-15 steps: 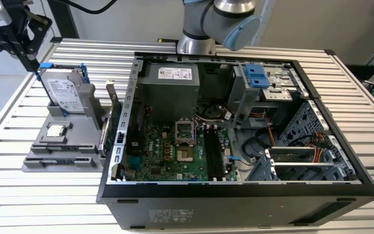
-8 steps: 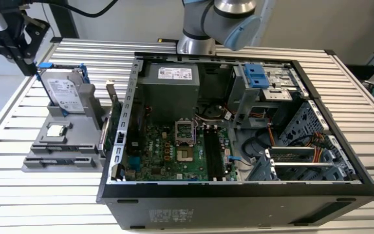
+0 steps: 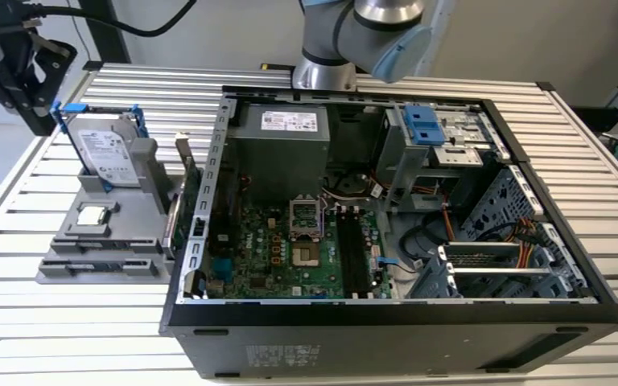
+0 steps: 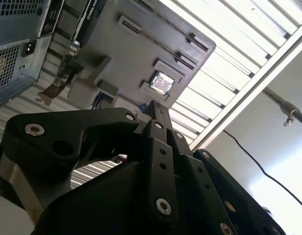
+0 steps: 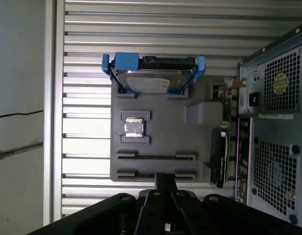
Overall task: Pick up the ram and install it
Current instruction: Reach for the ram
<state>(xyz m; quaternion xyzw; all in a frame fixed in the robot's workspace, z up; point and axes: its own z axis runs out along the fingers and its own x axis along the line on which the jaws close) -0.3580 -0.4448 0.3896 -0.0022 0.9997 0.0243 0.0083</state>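
- One thin dark strip taken for the ram [image 5: 155, 157], seen edge-on in the first wrist view, set between two end clips in a long slot of the gray tray [image 5: 165, 122]; could not tell for sure that it was the ram.
- Noted a second slot [image 5: 185, 174] of the same kind just beside it and parallel to it.
- Found the gripper [image 5: 165, 178] above the tray and apart from it, its tip in line with the middle of that second slot.
- Saw the fingers [image 4: 158, 115] pressed together, with nothing visible between them.
- Spotted a small square silver chip [image 5: 133, 128] in its own pocket on the tray, between the slots and the hard drive [image 5: 153, 81].
- Found the hard drive upright in blue rails at the tray's far end.
- Noted a card [image 5: 220, 152] on edge along the tray's side nearest the computer case [image 5: 273, 122].
- In the exterior view, saw the case open on a slatted metal table [image 3: 73, 322], with the tray on the exterior view's left of it.
- Made out long dark memory slots [image 3: 347, 249] on the green board inside; could not tell what sat in them.
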